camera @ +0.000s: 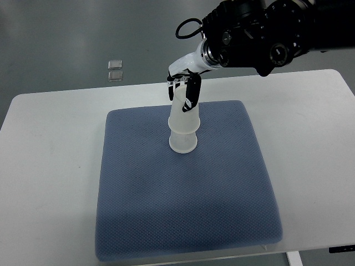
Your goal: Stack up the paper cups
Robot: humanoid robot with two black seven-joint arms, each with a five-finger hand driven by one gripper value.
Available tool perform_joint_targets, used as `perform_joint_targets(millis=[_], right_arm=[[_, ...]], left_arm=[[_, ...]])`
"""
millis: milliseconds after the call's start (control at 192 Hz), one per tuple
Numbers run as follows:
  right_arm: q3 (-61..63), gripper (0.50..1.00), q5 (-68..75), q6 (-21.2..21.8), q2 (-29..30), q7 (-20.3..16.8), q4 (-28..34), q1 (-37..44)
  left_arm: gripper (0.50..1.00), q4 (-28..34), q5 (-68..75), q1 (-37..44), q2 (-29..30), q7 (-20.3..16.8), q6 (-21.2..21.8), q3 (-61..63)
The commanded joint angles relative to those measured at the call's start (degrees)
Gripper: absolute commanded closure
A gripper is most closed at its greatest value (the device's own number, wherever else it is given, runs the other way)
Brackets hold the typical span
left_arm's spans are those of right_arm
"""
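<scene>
Two translucent white paper cups stand upside down on the blue mat [183,194]. The lower cup [183,142] rests on the mat near its back middle. The upper cup [183,113] sits over it, nested on top. My right hand [184,91] reaches in from the top right, its black and white fingers curled around the upper cup's top end. The black arm fills the top right corner. The left arm is out of view.
The mat lies on a white table [50,166] whose edges show on all sides. Two small clear squares [115,69] lie on the grey floor beyond the table's back edge.
</scene>
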Motion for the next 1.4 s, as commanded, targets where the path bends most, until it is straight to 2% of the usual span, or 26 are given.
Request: perform_joint_targets(millis=[0,360,589,756,829,928,1142,1283,1393], right_arm=[[0.0,0.777,0.0,0.0,0.1,0.0,-0.1,-0.2],[-0.1,0.765,0.0,-0.6,0.6,0.0,-1.3,-0.3],[-0.1,0.724,0.0,-0.6,1.1,0.1,-2.5,-2.0],[-0.1,0.711,0.0,-0.7,1.1,0.1,-3.0,-2.6],[-0.1,0.673,0.0,-0.7,1.1,0.1,-3.0,-2.6],[0.0,0.644,0.1,-0.7,1.1,0.1,-3.0,-2.6],[0.4,0.64,0.5,-0.7,1.1,0.1,-3.2,-2.5],[2.4,0.64,2.9,-5.5,-0.9,0.4,-3.3,-3.3],[7.4,0.64,8.8,-11.1,-6.1,1.1,-3.8,-8.2]], left_arm=[[0.5,0.0,0.0,0.0,0.0,0.0,0.0,0.0],[0.5,0.0,-0.1,0.0,0.0,0.0,0.0,0.0],[0.5,0.0,0.0,0.0,0.0,0.0,0.0,0.0],[0.5,0.0,-0.1,0.0,0.0,0.0,0.0,0.0],[0.5,0.0,-0.1,0.0,0.0,0.0,0.0,0.0],[0.5,0.0,-0.1,0.0,0.0,0.0,0.0,0.0],[0.5,0.0,-0.1,0.0,0.0,0.0,0.0,0.0],[0.5,0.0,-0.1,0.0,0.0,0.0,0.0,-0.1],[0.5,0.0,-0.1,0.0,0.0,0.0,0.0,-0.1]])
